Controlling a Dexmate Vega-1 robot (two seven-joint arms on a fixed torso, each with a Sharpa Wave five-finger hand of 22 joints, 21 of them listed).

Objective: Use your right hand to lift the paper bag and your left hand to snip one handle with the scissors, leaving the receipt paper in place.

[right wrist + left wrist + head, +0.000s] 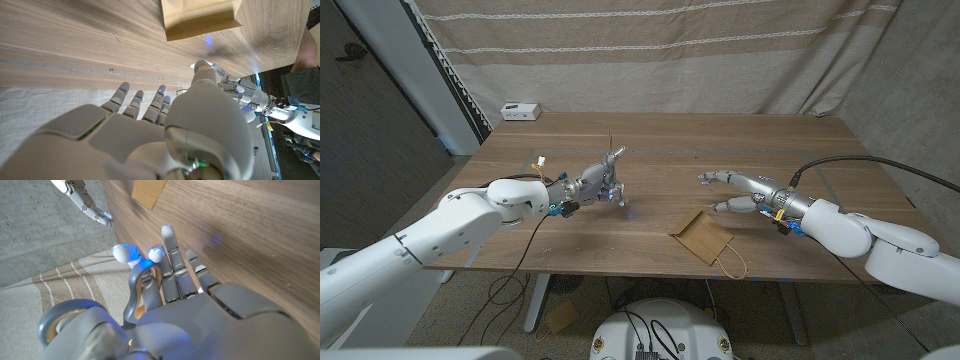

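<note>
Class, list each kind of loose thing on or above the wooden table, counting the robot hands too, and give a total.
Paper bag: 1
Scissors: 1
White box: 1
Robot hands: 2, left robot hand holding the scissors, right robot hand empty
Total: 5

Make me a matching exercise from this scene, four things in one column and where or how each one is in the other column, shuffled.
Things:
1. paper bag
2. white box
3. right hand
4. scissors

Place or state:
A. at the table's far left corner
B. held in the left hand
C. lying flat near the table's front edge, a handle hanging over it
D. fingers spread, holding nothing

Pairs: 1-C, 2-A, 3-D, 4-B
</note>
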